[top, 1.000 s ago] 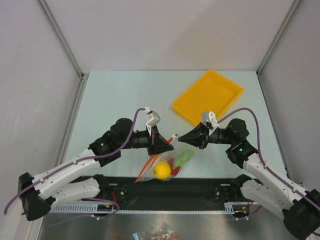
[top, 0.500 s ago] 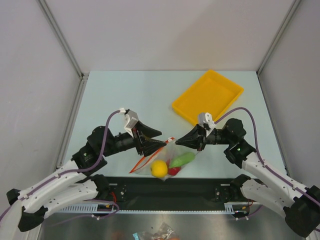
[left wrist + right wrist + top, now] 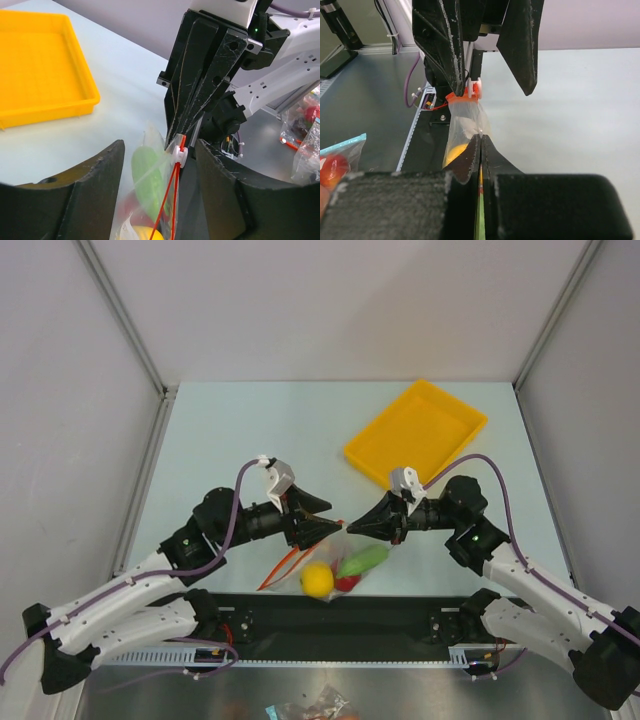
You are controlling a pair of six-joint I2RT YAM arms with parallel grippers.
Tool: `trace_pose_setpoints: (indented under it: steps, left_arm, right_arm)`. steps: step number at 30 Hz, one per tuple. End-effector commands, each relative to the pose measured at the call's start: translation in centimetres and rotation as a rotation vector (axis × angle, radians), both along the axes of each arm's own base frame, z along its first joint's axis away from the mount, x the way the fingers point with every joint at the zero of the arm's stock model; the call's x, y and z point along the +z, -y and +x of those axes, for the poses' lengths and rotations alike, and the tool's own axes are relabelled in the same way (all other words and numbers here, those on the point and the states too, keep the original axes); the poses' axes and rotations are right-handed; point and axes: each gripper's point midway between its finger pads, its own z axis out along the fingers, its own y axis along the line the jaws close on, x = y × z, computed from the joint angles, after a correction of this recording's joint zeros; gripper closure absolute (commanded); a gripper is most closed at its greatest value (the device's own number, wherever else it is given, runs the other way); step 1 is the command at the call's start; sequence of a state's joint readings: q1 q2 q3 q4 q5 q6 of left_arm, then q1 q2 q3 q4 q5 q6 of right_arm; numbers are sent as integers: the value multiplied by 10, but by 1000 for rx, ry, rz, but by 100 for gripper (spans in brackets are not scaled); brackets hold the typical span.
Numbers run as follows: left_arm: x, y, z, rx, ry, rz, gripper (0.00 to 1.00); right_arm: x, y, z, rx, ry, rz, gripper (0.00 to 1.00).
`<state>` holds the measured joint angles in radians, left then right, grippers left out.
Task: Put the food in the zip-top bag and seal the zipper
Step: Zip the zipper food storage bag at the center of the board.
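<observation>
We are seeing the right gripper pinching its jaws together on the top edge of the zip-top bag, which is hanging beneath it by the near edge of the table. The left gripper is holding its jaws apart, straddling the zipper. The white slider is sitting between its fingers, and we cannot tell whether it touches one. Inside the bag, the lemon, the red fruit and the green vegetable are resting low.
</observation>
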<state>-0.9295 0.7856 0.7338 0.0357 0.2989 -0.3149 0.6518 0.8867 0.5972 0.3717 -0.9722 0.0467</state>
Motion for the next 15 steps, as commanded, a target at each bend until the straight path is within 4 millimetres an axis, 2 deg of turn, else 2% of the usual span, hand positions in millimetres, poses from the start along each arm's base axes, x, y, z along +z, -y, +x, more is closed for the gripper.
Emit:
trace_pose_setpoints:
  steps: [1, 8, 12, 13, 15]
  left_arm:
    - [11, 2, -1, -11, 48, -24, 41]
    - [7, 6, -2, -27, 35, -8, 47]
    - [4, 10, -1, -33, 27, 10, 67]
    - [3, 10, -1, -36, 26, 14, 77]
    - [4, 11, -1, -36, 26, 17, 88]
  right_arm:
    - [23, -1, 1, -8, 68, 43, 100]
    - [23, -1, 4, -26, 53, 40, 100]
    - [23, -2, 5, -29, 50, 38, 100]
    - [23, -2, 5, -30, 47, 37, 100]
    - [22, -2, 7, -38, 44, 36, 100]
